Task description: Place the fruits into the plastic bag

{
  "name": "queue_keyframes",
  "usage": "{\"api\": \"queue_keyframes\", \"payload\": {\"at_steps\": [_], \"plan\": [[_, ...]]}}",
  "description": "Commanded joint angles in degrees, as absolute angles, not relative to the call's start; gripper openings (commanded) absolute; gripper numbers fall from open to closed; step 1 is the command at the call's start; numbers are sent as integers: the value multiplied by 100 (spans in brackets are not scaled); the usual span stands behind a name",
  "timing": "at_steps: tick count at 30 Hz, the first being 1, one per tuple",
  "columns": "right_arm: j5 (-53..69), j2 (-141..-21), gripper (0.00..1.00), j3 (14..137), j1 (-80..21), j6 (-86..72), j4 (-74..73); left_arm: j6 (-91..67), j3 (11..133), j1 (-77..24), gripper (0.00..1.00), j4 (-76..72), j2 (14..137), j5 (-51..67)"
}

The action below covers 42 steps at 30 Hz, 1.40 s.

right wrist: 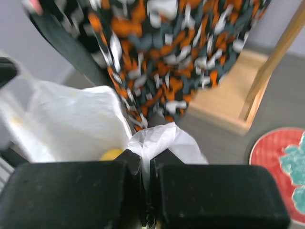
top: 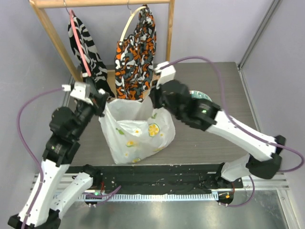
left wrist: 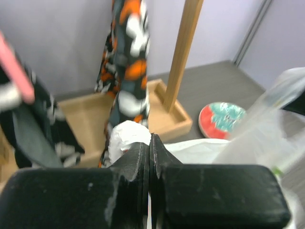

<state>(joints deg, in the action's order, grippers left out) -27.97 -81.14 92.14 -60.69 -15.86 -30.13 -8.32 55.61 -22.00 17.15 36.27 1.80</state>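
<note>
L gripper (top: 101, 104): jaws clenched on a bunched bit of the bag (top: 138, 136) at its top L corner. In the L wrist view the fingers meet w/ white plastic pinched between them, a wad of it poking out just above the tips.

R gripper (top: 153, 95): jaws also clamped on bag plastic, at the top R corner. In the R wrist view a puff of white film sticks up right over the tips.

The bag hangs between the two jaw pairs, mouth pulled open and facing up, body sagging below them onto the table (top: 205, 143). Citrus prints show on its front.

A yellow lump, prob. the lemon (right wrist: 112, 154), sits just L of the R jaws, low inside the bag; can't confirm.

Beyond both jaws: the wooden rack (top: 95, 3) w/ an orange cloth (top: 136, 57) hanging just behind the bag mouth, between the grippers. A zebra cloth (top: 93, 59) hangs just behind the L jaws. A red-teal plate (right wrist: 279, 162) lies flat on the table to the R of the R jaws, partly under that arm from above.
</note>
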Motion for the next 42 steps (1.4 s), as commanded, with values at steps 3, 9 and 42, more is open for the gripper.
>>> {"api": "queue_keyframes", "payload": {"at_steps": [3,9,42], "plan": [[-3190,-7120,1,10204,-6100,-1064,-3278,-765,7680,-2215,0,853,4824,720],[-3814,-6680,1,9450,-6073,-1203,-3296,-800,7489,-2215,0,817,4949,826],[-2847,-5881,100,7919,-5019,-1881,-3103,-940,5783,-2215,100,1775,3429,-350]]}}
